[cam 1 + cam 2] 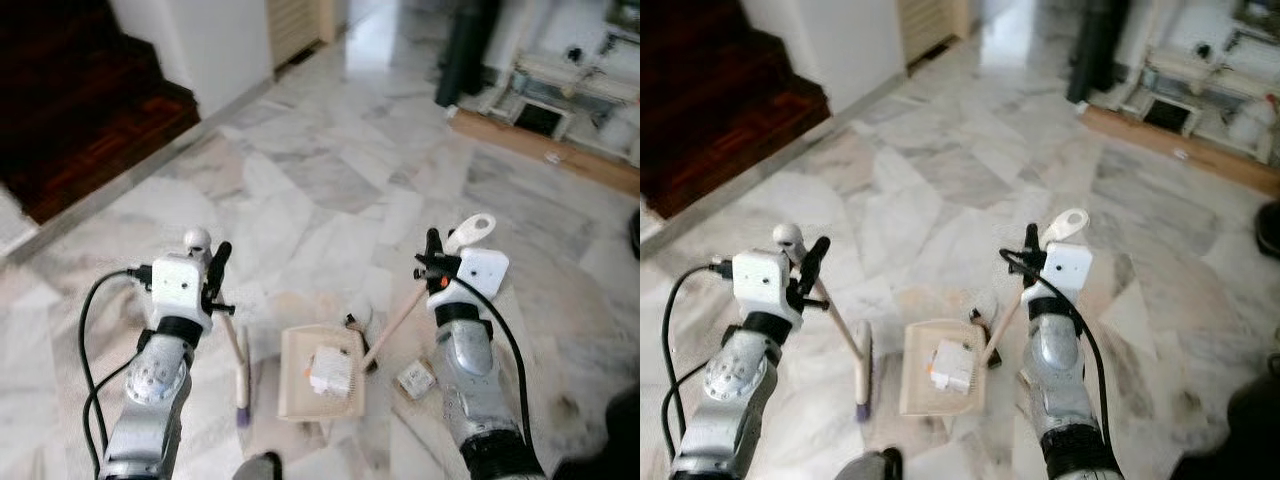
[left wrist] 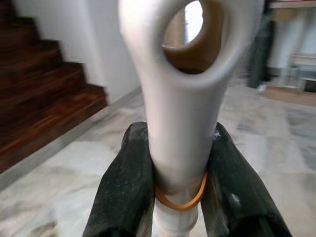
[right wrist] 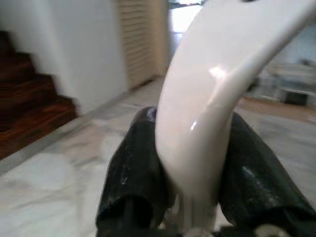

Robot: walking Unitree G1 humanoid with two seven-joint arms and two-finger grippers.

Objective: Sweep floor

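My left gripper [image 1: 215, 272] is shut on the white handle [image 2: 183, 113] of a broom, just above an orange rubber band. The broom head [image 1: 241, 388] rests on the marble floor to the left of a cream dustpan [image 1: 295, 392]. My right gripper [image 1: 433, 260] is shut on the dustpan's long handle [image 3: 202, 118], which slants down to the pan. A crumpled white wrapper [image 1: 332, 372] lies inside the pan. A small crumpled packet [image 1: 415, 378] lies on the floor to the right of the pan, and a white scrap [image 1: 359, 317] lies at its far edge.
Dark wooden stairs [image 1: 80, 110] rise at the far left beside a white wall [image 1: 225, 45]. A dark upright cylinder [image 1: 467, 50], a wooden board [image 1: 560, 155] and a white shelf unit [image 1: 575, 90] stand at the back right. A dark object [image 1: 612, 440] sits at lower right.
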